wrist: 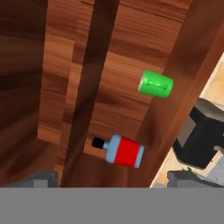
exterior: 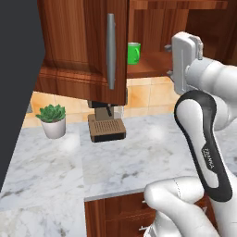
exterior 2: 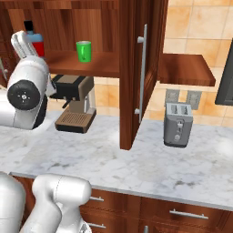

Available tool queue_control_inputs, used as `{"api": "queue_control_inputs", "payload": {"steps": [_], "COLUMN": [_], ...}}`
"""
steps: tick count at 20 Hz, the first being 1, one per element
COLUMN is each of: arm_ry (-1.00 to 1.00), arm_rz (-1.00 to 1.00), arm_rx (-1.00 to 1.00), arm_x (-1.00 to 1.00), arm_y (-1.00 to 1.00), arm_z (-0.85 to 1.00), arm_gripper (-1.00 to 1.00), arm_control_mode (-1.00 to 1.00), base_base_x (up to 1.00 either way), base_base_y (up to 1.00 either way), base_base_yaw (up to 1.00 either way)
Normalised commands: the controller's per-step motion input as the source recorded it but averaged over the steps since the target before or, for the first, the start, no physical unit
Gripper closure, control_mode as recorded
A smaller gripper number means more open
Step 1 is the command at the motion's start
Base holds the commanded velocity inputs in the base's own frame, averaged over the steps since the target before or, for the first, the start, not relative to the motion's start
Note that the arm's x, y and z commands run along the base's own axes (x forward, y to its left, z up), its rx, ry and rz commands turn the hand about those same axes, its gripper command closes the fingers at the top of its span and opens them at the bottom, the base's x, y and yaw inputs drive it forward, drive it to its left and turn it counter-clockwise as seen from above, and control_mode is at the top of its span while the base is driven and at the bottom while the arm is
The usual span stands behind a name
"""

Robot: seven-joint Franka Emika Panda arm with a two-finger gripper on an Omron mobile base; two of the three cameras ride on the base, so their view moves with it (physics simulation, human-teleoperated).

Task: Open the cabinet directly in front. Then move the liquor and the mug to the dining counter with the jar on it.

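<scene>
The cabinet (exterior 2: pixel 136 68) stands with both doors swung open, the right door (exterior: pixel 78 41) edge-on with its grey bar handle. On its lower shelf (exterior 2: pixel 98 67) the green mug (exterior: pixel 133 53) (exterior 2: pixel 83 51) stands upright. To its left is the liquor (exterior 2: pixel 36 43), a bottle with a red label and a black cap. My gripper (wrist: pixel 113 178) is open, level with the shelf in front of the opening. In the rolled hand view the liquor (wrist: pixel 124 151) lies just ahead between the fingertips and the mug (wrist: pixel 156 84) farther off. The dining counter and the jar are out of view.
Under the cabinet a coffee machine (exterior: pixel 106 125) (exterior 2: pixel 75 102) stands on the marble worktop (exterior: pixel 139 162). A toaster (exterior 2: pixel 178 124) is to the right and a potted plant (exterior: pixel 52 119) to the left. The right door (exterior 2: pixel 143 73) juts out over the worktop. Drawers (exterior 2: pixel 182 211) run below.
</scene>
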Motion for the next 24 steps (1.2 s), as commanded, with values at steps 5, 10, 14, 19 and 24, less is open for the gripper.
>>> {"api": "queue_control_inputs", "payload": {"steps": [5,10,14,19,24], "arm_ry": [0.10,0.08,0.08,0.07,0.10], "arm_rz": [0.21,0.23,0.23,0.23,0.21], "arm_rx": [0.11,0.09,0.07,0.06,0.03], "arm_x": [0.76,0.65,0.57,0.44,0.19], "arm_y": [0.06,0.20,0.39,0.50,0.55], "arm_z": [-0.07,-0.12,-0.11,-0.10,-0.05], "arm_gripper": [-1.00,-1.00,-1.00,-1.00,-1.00], "arm_control_mode": [-1.00,-1.00,-1.00,-1.00,-1.00], "base_base_x": [0.00,0.00,0.00,0.00,0.00], "base_base_y": [0.00,0.00,0.00,0.00,0.00], "base_base_yaw": [0.00,0.00,0.00,0.00,0.00]}}
